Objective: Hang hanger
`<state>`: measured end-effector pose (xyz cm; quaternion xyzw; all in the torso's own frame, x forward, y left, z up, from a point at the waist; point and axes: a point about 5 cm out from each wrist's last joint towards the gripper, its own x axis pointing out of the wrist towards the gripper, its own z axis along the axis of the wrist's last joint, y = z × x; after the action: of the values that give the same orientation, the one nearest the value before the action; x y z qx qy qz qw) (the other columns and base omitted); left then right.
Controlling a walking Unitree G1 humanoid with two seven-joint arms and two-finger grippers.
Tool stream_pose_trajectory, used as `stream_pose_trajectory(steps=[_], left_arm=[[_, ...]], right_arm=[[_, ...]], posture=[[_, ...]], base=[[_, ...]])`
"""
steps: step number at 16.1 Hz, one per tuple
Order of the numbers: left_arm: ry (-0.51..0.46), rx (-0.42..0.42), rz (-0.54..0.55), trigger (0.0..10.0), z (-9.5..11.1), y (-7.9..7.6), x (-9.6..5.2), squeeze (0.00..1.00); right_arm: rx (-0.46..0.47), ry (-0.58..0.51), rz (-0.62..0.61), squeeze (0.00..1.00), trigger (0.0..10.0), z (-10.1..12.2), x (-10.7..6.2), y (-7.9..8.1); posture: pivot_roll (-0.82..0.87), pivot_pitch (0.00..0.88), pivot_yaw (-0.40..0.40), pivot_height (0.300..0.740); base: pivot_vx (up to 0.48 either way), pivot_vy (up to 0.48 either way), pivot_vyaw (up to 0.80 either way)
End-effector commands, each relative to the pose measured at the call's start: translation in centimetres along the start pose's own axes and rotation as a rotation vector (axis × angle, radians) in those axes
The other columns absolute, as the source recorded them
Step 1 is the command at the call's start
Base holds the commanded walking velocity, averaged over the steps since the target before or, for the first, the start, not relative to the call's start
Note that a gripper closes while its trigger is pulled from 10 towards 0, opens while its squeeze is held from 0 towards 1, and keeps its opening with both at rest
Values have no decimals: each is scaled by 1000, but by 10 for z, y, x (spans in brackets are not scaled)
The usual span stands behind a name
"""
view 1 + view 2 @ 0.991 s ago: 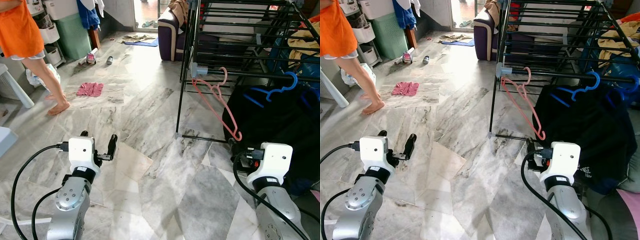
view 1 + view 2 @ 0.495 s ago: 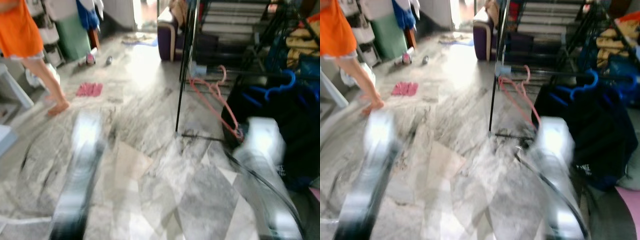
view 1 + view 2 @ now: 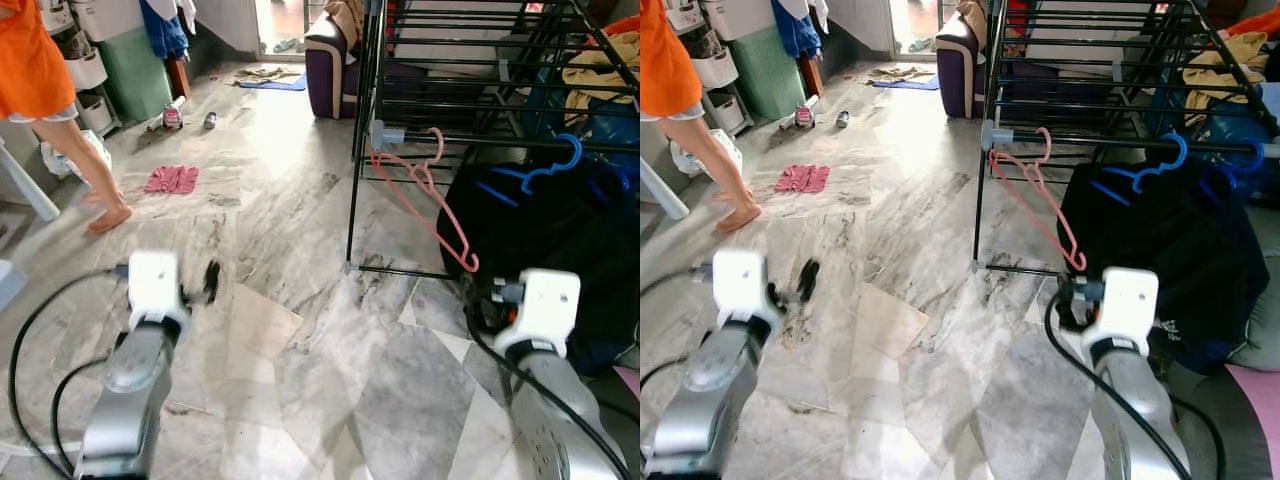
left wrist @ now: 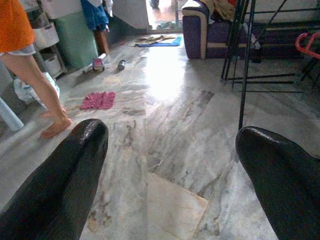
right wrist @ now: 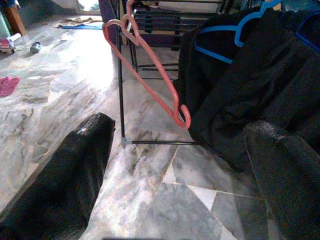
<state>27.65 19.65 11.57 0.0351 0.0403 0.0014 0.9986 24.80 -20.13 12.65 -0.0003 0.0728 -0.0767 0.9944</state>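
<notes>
You have the pink hanger [image 3: 425, 195] hooked on the rack [image 3: 470, 145] rail, dangling tilted beside the dark garment [image 3: 560, 250]. Your right end effector [image 5: 180, 190] sits spread and empty below it, the left end effector [image 4: 170, 180] likewise spread over the floor [image 3: 300, 250].

A grey-veined marble tile floor [image 3: 300, 230] runs back to a dark purple sofa [image 3: 335, 65]. On the floor lie a crumpled pink cloth [image 3: 172, 179] and — farther back — a blue mat [image 3: 275, 84]. A barefoot person in an orange garment [image 3: 40, 80] stands beside a pale green plastic bin [image 3: 140, 70]. A black garment [image 3: 1160, 250] hangs on a blue plastic hanger [image 3: 1145, 172].
</notes>
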Motion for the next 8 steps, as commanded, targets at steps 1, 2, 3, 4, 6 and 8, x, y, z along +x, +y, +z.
stream_pose_trajectory(steps=[1, 2, 3, 4, 6, 8], left_arm=[[-52, -16, -17, 10000, 12, -5, 2, 0], [-62, -25, -42, 10000, 15, -12, 5, 0], [-73, -37, -69, 10000, 19, -18, 8, 0], [-83, -46, -88, 10000, 21, -21, 10, 0], [-78, -48, -83, 10000, 21, -21, 11, 0], [-67, -46, -77, 10000, 19, -25, 10, 0]], right_arm=[[7, -15, -2, 0, 10000, 6, 0, 1], [11, -17, 7, 0, 10000, 8, 1, 4], [7, -28, 24, 0, 10000, 11, 3, 7], [1, -34, 23, 0, 10000, 12, 4, 5], [-1, -38, 24, 0, 10000, 14, 5, 5], [-76, -55, 78, 0, 10000, 17, 5, 11]], posture=[[-24, 66, 20, 740], [-27, 64, 19, 740], [-31, 61, 19, 740], [-33, 61, 20, 740], [-32, 63, 19, 740], [-26, 61, 17, 740]], base=[[0, 0, 0], [0, 0, -638], [0, 0, -769], [0, 240, -712], [0, 240, -234], [0, 0, 400]])
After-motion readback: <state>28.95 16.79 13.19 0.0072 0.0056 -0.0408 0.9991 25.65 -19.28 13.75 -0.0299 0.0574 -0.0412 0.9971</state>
